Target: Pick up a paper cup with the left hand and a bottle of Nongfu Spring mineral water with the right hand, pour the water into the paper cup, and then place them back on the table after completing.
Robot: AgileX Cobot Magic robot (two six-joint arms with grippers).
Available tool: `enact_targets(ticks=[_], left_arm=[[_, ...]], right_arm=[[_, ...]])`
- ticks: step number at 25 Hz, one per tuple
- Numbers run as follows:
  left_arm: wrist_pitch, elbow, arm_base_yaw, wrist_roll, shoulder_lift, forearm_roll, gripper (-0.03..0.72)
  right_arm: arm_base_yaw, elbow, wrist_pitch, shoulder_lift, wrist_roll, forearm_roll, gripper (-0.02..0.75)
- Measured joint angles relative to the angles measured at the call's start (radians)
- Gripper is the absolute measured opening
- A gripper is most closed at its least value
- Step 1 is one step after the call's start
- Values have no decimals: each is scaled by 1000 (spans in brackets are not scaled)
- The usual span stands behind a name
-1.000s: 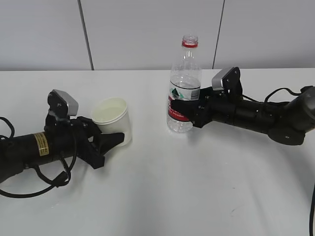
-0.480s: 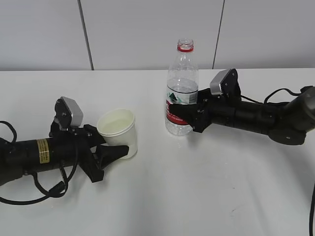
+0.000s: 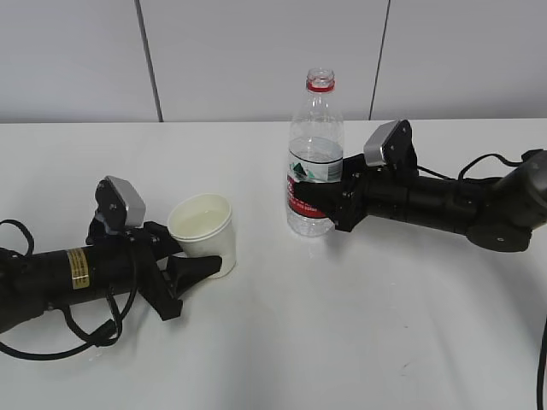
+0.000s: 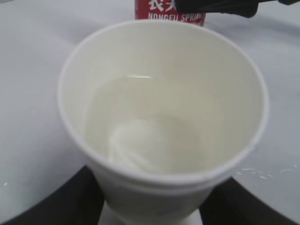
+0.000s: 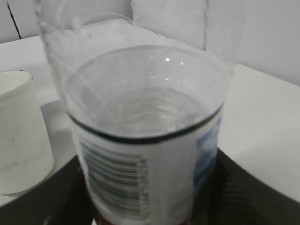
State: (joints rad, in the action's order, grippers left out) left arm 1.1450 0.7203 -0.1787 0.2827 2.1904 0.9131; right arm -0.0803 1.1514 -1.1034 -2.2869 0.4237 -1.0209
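Exterior view first: your right hand (image 3: 329, 198), the black two-finger gripper with the grey block and no yellow label, has its jaws closed around the red-labelled lower body of the clear plastic Nongfu Spring bottle (image 3: 315, 154). That bottle stands upright on the large plain white table (image 3: 342, 325), cap off, with the clear water (image 3: 315, 152) level just above the label.

Your left hand (image 3: 192, 256), the black yellow-labelled gripper, lies to the left of the bottle and nearer the camera. Its jaws sit on either side of the white paper cup (image 3: 204, 233); from the left wrist view the fingers (image 4: 51, 201) flank the cup's base, but you cannot tell whether they press it. The cup is tilted, its rim leaning left, well apart from the bottle, with water inside.

Against half a second ago, the left hand and its grey block have dropped slightly and the cup sits a touch lower. The bottle and right hand have barely shifted.
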Motion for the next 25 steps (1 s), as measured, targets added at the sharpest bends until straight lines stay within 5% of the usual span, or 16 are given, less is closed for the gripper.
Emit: enact_targets(ticks=[13, 19, 25], left_arm=[[1, 0, 0, -4, 13, -2, 532], [0, 0, 7, -4, 13, 0, 546], [-1, 0, 60, 33, 13, 70, 547]], right_arm=[[0, 0, 0, 0, -1, -17, 462], [0, 0, 6, 0, -2, -27, 581], [0, 0, 4, 13, -2, -38, 607]])
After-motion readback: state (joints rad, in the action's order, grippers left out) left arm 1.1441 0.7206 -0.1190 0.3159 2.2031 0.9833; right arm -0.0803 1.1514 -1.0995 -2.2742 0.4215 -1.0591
